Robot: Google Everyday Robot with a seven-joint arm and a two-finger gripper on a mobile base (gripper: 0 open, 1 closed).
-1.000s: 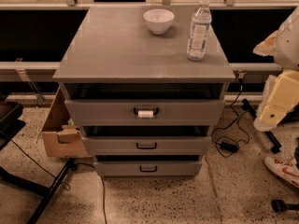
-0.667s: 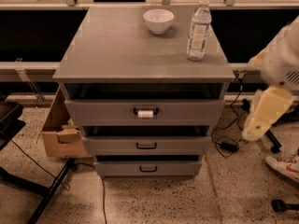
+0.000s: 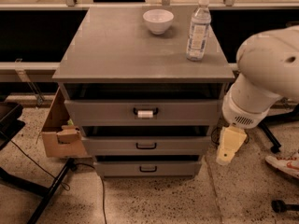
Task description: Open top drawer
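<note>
The top drawer (image 3: 103, 112) is the wide grey one just under the cabinet top, with the tallest front panel. Its black handle (image 3: 145, 111) carries a small white tag. A dark gap shows between the drawer front and the cabinet top; the inside is hidden. My gripper (image 3: 228, 146) hangs cream-coloured below the big white arm joint (image 3: 268, 73), off the cabinet's right side at the height of the middle drawer. It is apart from the handle and touches nothing.
Two shallower grey drawers (image 3: 146, 145) (image 3: 147, 168) with plain black handles sit below. A white bowl (image 3: 158, 20) and a water bottle (image 3: 198, 29) stand on the cabinet top (image 3: 117, 50). A cardboard box (image 3: 58, 129) sits at the left; a shoe (image 3: 285, 164) lies on the floor at the right.
My arm has swung in from the right edge toward the cabinet, and the gripper has dropped lower and nearer the cabinet's right side. The drawers have not moved.
</note>
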